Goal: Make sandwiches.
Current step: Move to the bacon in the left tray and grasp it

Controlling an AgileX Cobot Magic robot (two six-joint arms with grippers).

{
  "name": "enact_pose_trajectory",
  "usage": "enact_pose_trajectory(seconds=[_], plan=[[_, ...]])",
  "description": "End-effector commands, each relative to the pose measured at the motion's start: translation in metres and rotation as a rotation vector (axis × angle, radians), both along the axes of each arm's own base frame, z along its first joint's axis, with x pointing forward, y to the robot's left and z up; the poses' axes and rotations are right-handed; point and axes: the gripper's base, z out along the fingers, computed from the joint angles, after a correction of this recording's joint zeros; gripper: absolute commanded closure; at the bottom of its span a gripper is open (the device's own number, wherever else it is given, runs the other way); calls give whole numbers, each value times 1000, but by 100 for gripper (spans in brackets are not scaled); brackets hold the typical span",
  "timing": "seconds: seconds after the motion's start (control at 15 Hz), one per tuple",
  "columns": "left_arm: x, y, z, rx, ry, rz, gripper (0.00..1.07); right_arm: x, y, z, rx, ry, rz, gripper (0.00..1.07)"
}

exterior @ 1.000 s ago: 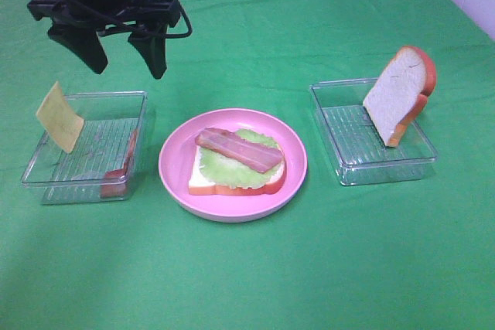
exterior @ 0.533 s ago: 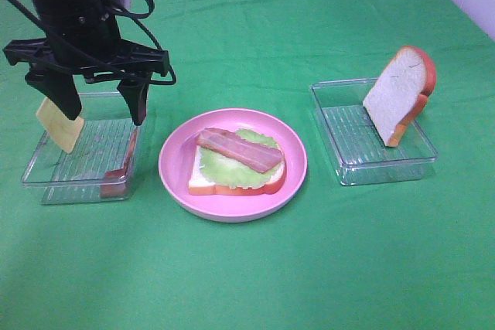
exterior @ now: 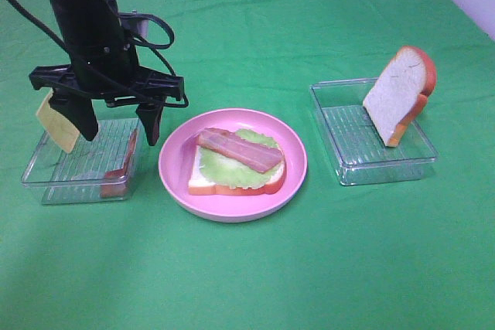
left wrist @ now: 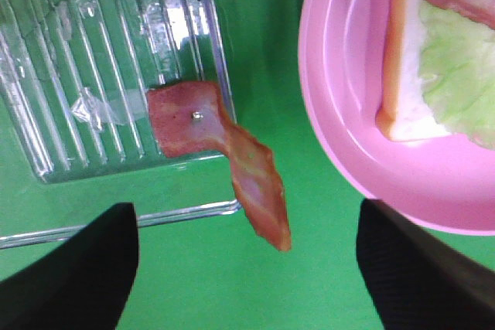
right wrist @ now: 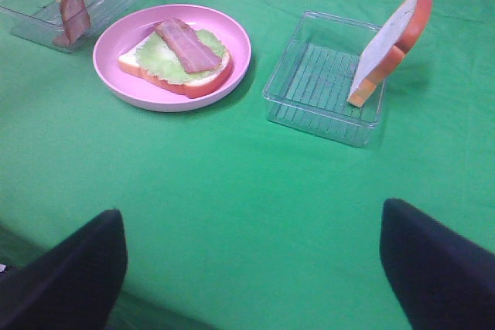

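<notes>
On the pink plate [exterior: 172, 178] lies a white bread slice [exterior: 201, 182] with a lettuce leaf [exterior: 230, 169] and a bacon strip [exterior: 238, 151] on top. My left gripper [exterior: 116, 125] is open and low over the left clear tray [exterior: 46, 179], its fingers on either side of a second bacon strip [left wrist: 232, 160] that hangs over the tray's wall. A yellow cheese square [exterior: 56, 125] leans on that tray's far-left wall. Another bread slice [exterior: 398, 94] leans upright in the right clear tray [exterior: 348, 133]. My right gripper [right wrist: 251, 276] is open, well in front of the table's things.
Green cloth covers the whole table. In the left wrist view the plate's rim [left wrist: 332, 144] lies close beside the tray's corner. The right wrist view shows the plate [right wrist: 108, 75] and the right tray [right wrist: 309, 106] from a distance.
My left gripper has come down from the back of the table and moved slightly right over the left tray. It now straddles the bacon strip. Nothing else has moved.
</notes>
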Motion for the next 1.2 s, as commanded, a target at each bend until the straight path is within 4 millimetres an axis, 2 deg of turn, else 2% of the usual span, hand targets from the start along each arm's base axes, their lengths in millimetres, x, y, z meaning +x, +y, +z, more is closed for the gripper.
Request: enact_pose_trajectory(seconds=[0.07,0.4,0.53,0.6,0.8,1.0,1.2], plan=[[0,-4,-14,5,37,5,33,-2,-1,-1,-8,-14,8,22],[1,-5,-28,20,67,5,33,-2,-1,-1,-8,-14,8,22],[2,-6,-28,16,59,4,41,-2,-1,-1,-8,-14,8,22],[4,-6,-28,11,39,3,50,-2,-1,-1,-8,-14,8,22],[4,-6,-28,8,33,4,53,-2,-1,-1,-8,-14,8,22],[4,-6,-28,8,32,4,68,-2,-1,-1,-8,-14,8,22],[5,-7,-28,4,23,3,77,-2,-1,-1,-8,-14,8,22]])
